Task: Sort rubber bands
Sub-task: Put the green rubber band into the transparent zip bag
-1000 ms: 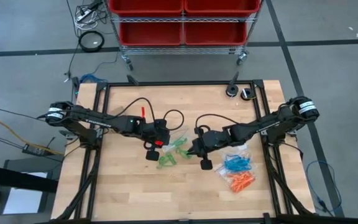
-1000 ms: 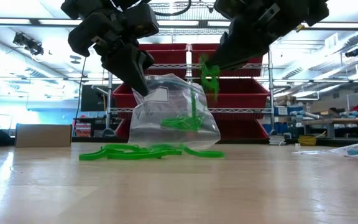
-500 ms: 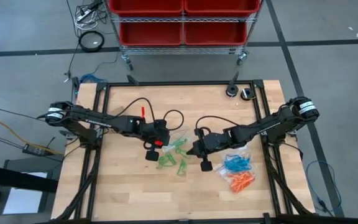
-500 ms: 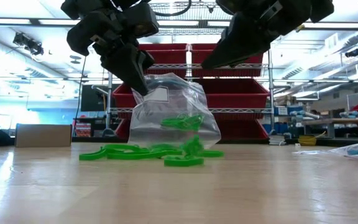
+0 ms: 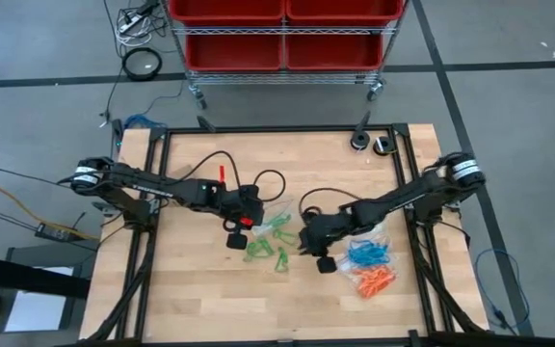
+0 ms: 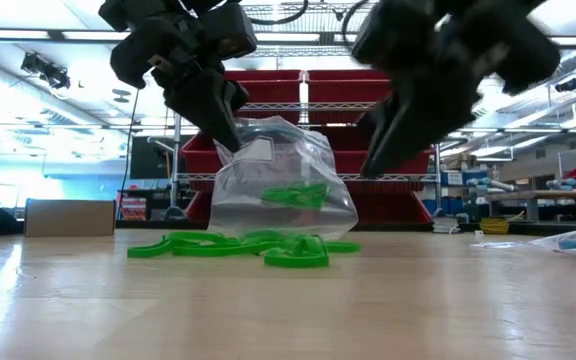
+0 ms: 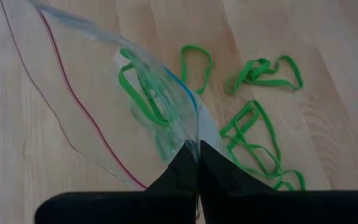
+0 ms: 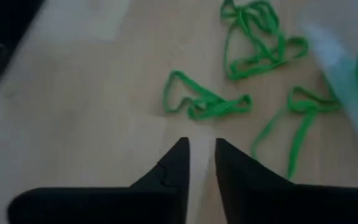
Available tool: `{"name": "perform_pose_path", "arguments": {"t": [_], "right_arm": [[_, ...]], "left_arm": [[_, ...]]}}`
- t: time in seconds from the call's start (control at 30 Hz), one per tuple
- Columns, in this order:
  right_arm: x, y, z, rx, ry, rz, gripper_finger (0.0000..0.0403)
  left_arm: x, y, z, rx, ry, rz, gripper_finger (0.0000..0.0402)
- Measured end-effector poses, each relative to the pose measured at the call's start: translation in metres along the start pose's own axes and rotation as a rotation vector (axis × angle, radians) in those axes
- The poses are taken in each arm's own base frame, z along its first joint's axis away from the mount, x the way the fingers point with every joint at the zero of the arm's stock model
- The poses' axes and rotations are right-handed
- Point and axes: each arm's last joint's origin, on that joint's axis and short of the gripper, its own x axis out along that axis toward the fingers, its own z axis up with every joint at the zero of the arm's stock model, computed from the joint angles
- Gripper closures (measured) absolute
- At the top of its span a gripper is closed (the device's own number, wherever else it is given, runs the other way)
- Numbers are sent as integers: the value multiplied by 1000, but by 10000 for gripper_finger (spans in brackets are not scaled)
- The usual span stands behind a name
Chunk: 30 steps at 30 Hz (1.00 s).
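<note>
My left gripper [image 5: 247, 220] is shut on a clear plastic bag [image 6: 283, 180] that holds a few green rubber bands [image 7: 138, 87]. More green rubber bands [image 5: 270, 249] lie loose on the wood beside the bag and show in the low view [image 6: 233, 245] and the right wrist view [image 8: 207, 102]. My right gripper [image 8: 202, 148] hovers just right of them, slightly open, with nothing between its fingers. In the low view it [image 6: 383, 150] hangs above the table. My left gripper pinches the bag's mouth edge [image 7: 192, 134] between its two fingers, by the blue zip line. The fingers slant down from the table's left side. The bag hangs below them with its mouth gaping and its bottom [image 6: 283, 228] on the table.
Two clear bags lie at the right, one with blue bands [image 5: 366, 253], one with orange bands [image 5: 374, 281]. Black cables loop over the table's middle [image 5: 268, 178]. Two small round things [image 5: 369, 143] sit at the far right. Red bins [image 5: 282, 39] stand beyond the far edge.
My right gripper has let go of a green band that it held above the bag; the band has fallen onto the table beside the loose pile. The gripper has then sunk and shifted toward the table's near edge. The left gripper and bag stayed still.
</note>
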Motion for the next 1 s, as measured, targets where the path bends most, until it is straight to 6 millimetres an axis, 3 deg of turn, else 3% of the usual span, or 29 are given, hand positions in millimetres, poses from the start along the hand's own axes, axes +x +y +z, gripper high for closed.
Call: {"name": "perform_pose_path", "arguments": {"t": [0.2,0.4,0.57,0.83,1.0], "right_arm": [[38,-16,-20,-2,80,-82,284],[59,-30,-27,28,58,-146,281],[56,-33,-24,39,38,-154,292],[31,-22,-5,10,-52,-188,311],[29,-23,-5,-5,-43,-211,313]], "left_arm": [[0,0,1,0,-6,-1,393],[0,0,0,-1,4,-3,393],[0,0,0,-1,5,-3,393],[0,0,-1,-4,7,-3,393],[0,0,-1,-4,7,-4,393]]}}
